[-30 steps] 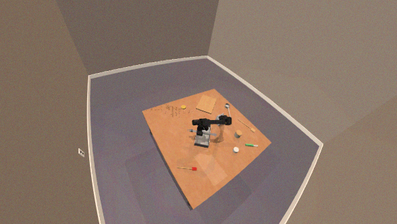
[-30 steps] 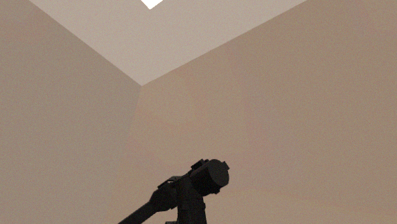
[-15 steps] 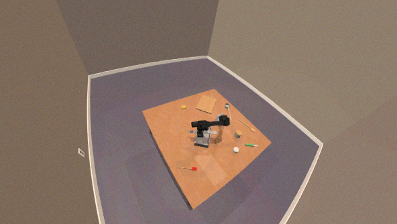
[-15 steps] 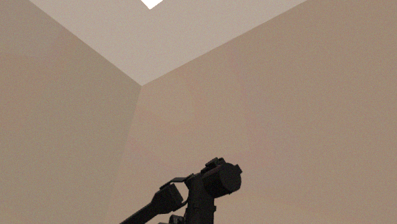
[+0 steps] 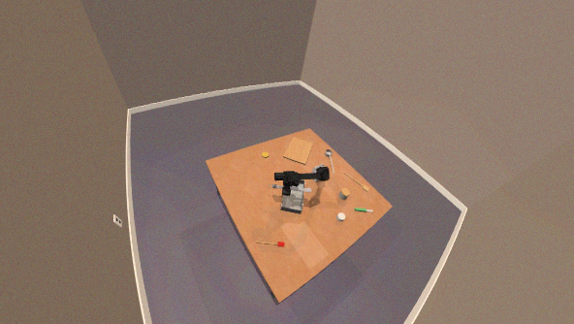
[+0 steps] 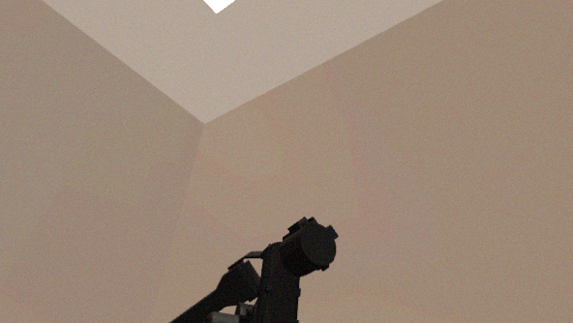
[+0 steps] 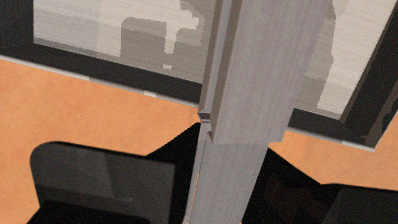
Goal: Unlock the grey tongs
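The grey tongs are between the fingers of my gripper, which is shut on them. In the top view they stick out on both sides of the gripper, above the far end of the roasting tin. In the wrist view their long grey body runs up out of the frame across the tin; their hinge and tip ends are out of frame there. Whether they are locked cannot be told. The wooden board lies flat beyond the tin, near the table's far corner.
A ladle, a wooden utensil, a tan-topped jar, a white pot and a green-handled tool lie or stand to the right. A yellow disc is left of the board. A red-headed brush lies in front.
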### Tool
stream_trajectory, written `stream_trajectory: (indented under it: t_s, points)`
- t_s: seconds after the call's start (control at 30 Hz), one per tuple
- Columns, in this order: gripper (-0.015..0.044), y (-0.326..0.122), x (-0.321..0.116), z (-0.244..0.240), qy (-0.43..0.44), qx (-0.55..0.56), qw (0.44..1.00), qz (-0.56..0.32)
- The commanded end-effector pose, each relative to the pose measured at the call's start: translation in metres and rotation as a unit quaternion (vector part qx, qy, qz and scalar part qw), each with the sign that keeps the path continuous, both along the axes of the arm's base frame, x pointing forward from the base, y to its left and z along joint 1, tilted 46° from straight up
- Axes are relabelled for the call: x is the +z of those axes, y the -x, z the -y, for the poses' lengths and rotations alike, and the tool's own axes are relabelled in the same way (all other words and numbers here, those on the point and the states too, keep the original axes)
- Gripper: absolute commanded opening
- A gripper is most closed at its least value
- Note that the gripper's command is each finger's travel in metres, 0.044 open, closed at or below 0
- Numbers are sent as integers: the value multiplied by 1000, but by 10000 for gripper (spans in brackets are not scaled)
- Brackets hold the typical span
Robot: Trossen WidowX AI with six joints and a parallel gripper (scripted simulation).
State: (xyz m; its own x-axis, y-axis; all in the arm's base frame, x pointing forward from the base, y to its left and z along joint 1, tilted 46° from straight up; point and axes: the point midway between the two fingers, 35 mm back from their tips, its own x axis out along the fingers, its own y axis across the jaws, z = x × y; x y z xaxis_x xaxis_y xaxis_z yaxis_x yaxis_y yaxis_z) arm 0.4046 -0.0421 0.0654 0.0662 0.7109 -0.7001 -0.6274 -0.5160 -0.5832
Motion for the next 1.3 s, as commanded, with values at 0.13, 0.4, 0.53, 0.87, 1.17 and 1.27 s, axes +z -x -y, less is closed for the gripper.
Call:
stream_trajectory:
  t_s: [0.13,0.4,0.53,0.87,1.17,1.27]
  points:
    - [-150,6,-37,62,10,-73,995,-60]
    - [-150,26,-79,117,11,-139,983,-123]
    - [-150,39,-100,142,9,-170,973,-154]
    - [-150,85,-153,197,-2,-242,943,-229]
    - [-150,136,-198,231,-21,-298,909,-292]
    - [-150,140,-202,233,-22,-301,906,-297]
